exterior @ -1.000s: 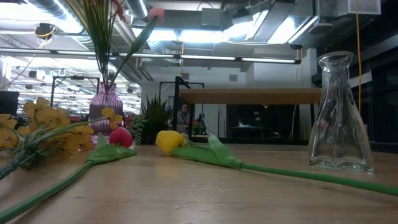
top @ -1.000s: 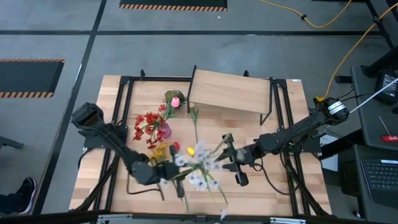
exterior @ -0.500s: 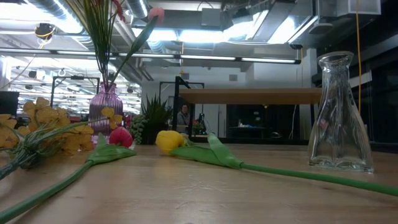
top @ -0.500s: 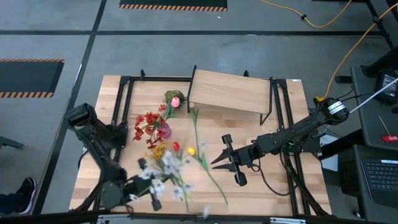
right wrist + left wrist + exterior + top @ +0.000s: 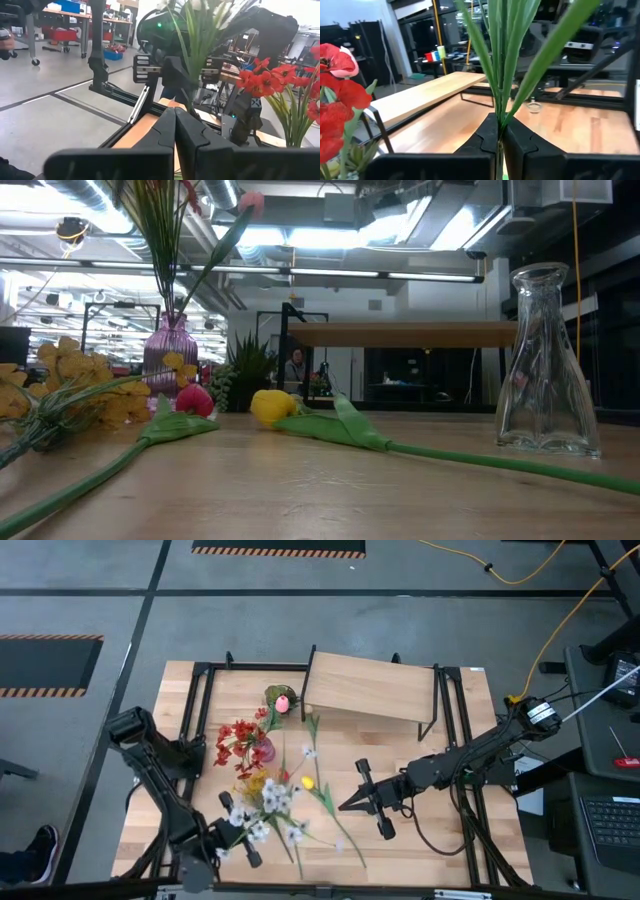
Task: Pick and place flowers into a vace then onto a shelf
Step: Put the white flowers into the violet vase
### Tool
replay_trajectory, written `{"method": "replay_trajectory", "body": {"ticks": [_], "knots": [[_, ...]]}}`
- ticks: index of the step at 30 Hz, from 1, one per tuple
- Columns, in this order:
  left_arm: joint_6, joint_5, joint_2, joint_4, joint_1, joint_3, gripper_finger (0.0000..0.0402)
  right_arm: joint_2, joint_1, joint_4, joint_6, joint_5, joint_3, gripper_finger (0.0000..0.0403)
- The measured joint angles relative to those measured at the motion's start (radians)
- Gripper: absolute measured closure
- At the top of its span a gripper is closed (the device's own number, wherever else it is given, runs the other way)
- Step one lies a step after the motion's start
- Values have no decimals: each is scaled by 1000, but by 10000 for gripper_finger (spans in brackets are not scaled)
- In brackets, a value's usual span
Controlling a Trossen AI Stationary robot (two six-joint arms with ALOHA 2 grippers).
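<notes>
Near the tabletop's front-left edge, the left gripper clenches its fingers low on the white flowers' stems, a light, floppy, top-heavy bunch best held there, while the right gripper's fingers are closed, empty.

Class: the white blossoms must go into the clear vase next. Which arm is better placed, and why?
Left. Its gripper is shut on the white blossoms; the right gripper, shut and empty, waits beside the clear vase.

Light matt wood shelf, glossy clear glass vase
</notes>
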Motion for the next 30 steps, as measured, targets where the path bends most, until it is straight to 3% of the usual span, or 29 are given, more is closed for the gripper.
{"method": "replay_trajectory", "body": {"ticks": [16,23,30], "knots": [[-5,6,-67,-2,6,0,396,0,0,-57,-1,0,0,399],[72,323,-149,39,10,0,396,0,0,-56,-3,0,0,400],[203,491,-153,99,47,0,396,0,0,-56,-3,0,0,401]]}}
